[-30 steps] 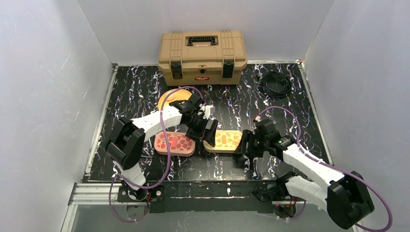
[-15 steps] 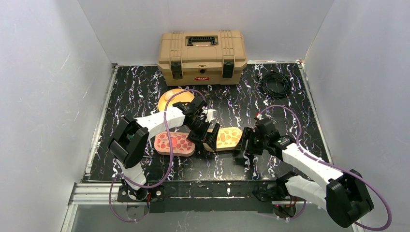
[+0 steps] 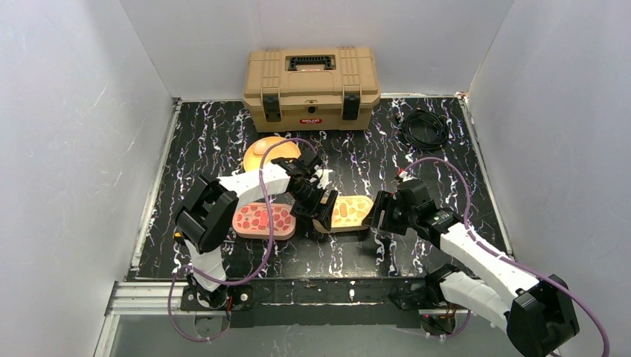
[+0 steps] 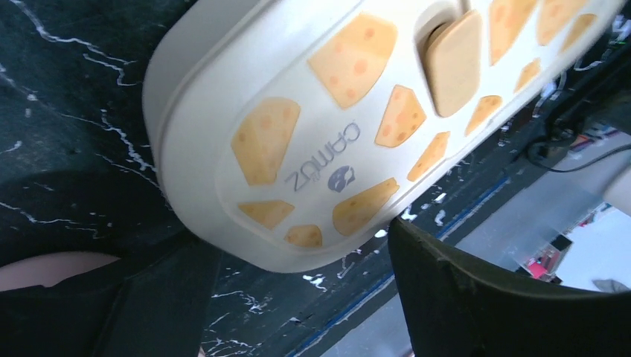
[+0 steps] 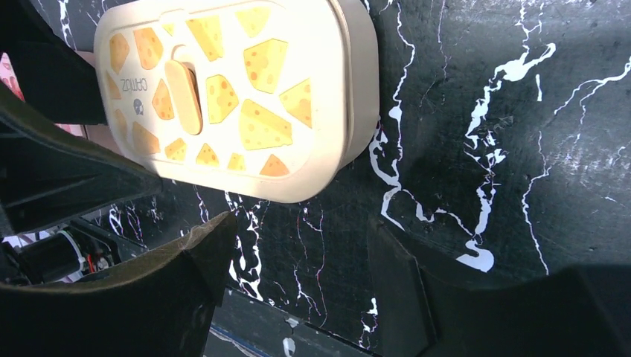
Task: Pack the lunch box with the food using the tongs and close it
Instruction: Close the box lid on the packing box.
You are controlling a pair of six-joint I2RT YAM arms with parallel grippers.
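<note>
A cream lunch box (image 3: 350,211) with a cheese pattern and its lid on lies at the table's middle. In the left wrist view its rounded end (image 4: 298,126) sits between the fingers of my left gripper (image 4: 294,249). The right fingertip (image 4: 417,245) is at the rim, and the jaws stand apart. My left gripper (image 3: 318,207) is at the box's left end. My right gripper (image 3: 378,216) hovers open just off the box's right end, with bare table between its fingers (image 5: 301,223). A pink lunch box (image 3: 260,219) lies to the left. A pale, rounded food item lies on the orange plate.
An orange plate (image 3: 260,151) lies behind the left arm, partly covered by it. A tan toolbox (image 3: 311,88) stands against the back wall, with a coiled black cable (image 3: 424,128) at the back right. White walls close in both sides.
The cream box has slid a little back and turned. My left gripper's jaws have narrowed around its end. My right gripper has risen a little near its right end. The pink box shifted slightly left.
</note>
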